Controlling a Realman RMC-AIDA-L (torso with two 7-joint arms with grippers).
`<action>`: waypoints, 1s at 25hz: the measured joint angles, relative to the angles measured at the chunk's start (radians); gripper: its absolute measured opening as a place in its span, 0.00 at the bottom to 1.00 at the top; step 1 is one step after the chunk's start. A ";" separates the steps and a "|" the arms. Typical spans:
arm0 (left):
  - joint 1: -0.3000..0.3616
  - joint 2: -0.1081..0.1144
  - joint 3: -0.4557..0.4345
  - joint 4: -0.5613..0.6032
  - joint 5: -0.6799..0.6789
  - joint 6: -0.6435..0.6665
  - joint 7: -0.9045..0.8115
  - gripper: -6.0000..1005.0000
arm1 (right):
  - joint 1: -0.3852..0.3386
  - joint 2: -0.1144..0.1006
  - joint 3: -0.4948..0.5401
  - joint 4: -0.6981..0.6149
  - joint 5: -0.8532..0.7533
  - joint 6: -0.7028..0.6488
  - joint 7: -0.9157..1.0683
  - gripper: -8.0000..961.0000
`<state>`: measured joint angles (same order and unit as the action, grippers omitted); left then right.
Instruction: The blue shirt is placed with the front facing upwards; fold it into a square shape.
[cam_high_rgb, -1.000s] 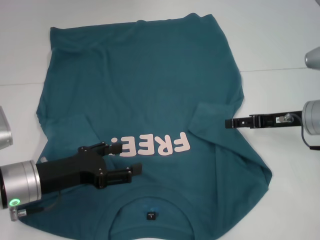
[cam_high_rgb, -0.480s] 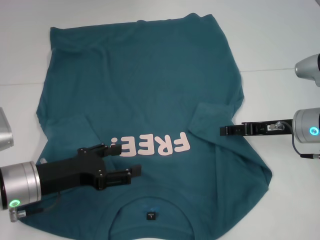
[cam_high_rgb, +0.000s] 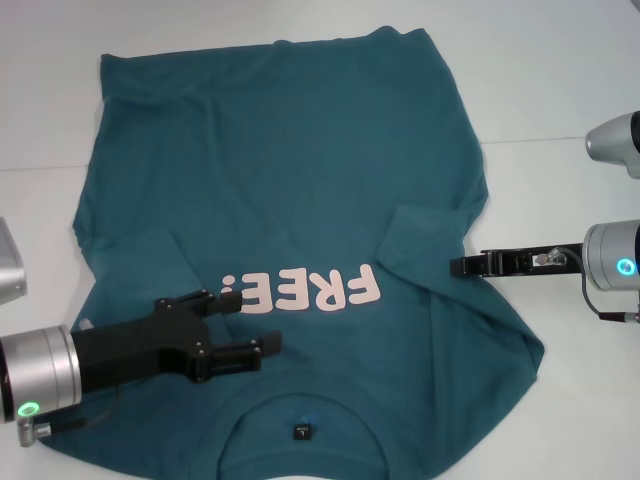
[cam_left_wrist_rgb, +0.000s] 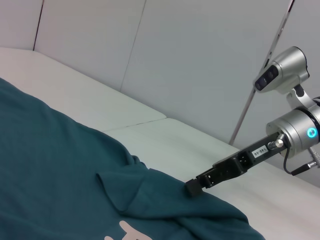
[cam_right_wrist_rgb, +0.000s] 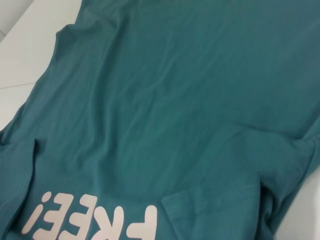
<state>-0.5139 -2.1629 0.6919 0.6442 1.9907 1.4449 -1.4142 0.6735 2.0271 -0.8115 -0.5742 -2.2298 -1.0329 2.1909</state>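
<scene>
The black two-fingered left gripper hovers with its fingers spread wide and nothing between them, over the soft, wrinkled dark teal-blue cotton shirt, just nearer than its pale pink "FREE!" lettering. The shirt lies flat on the smooth white table, collar nearest, hem farthest. The slim black right gripper sits at the folded-in sleeve; whether its fingers are parted, I cannot tell.

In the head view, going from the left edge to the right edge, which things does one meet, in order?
left gripper → pink "FREE!" lettering on the blue shirt → folded right sleeve → right gripper, at the shirt's right edge.
</scene>
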 joint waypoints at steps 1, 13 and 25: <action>0.001 0.000 0.000 0.000 0.000 0.000 0.000 0.87 | -0.002 0.000 0.000 -0.002 0.000 -0.001 0.000 0.37; 0.002 0.000 -0.003 0.000 -0.005 0.000 0.000 0.87 | -0.005 0.004 0.008 -0.008 0.009 -0.057 -0.062 0.05; 0.001 0.000 -0.003 0.000 -0.007 0.001 0.000 0.86 | 0.009 0.010 0.000 -0.023 0.070 -0.191 -0.152 0.06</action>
<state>-0.5124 -2.1629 0.6886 0.6442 1.9833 1.4459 -1.4143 0.6826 2.0374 -0.8111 -0.5972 -2.1593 -1.2235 2.0386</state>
